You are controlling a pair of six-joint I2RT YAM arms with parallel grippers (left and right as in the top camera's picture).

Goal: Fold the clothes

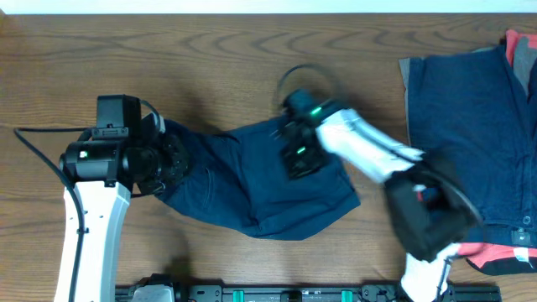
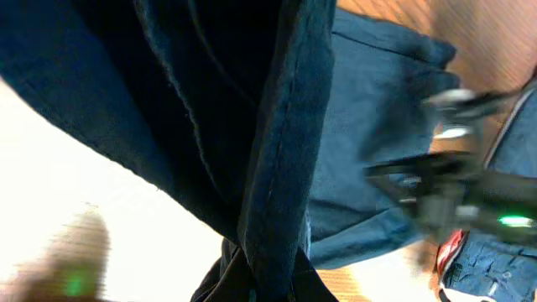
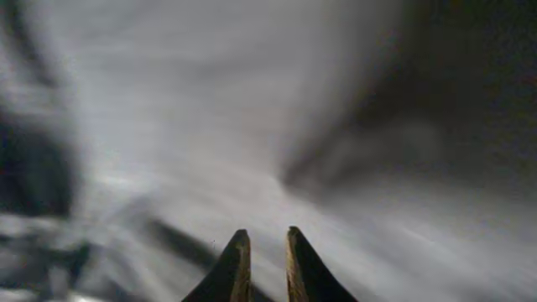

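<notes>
A pair of navy shorts [image 1: 260, 189] lies crumpled across the middle of the wooden table [image 1: 210, 59]. The left gripper [image 1: 172, 159] pinches their left edge; in its wrist view the cloth gathers into the dark fingers [image 2: 220, 287] at the bottom. The right gripper [image 1: 298, 155], blurred, is over the shorts' upper right part. Its fingers [image 3: 237, 260] are drawn almost together with only a thin slit between them and nothing seen in it. At the table's right end lies a pile of clothes [image 1: 470, 126], navy on top with red and grey edges showing.
</notes>
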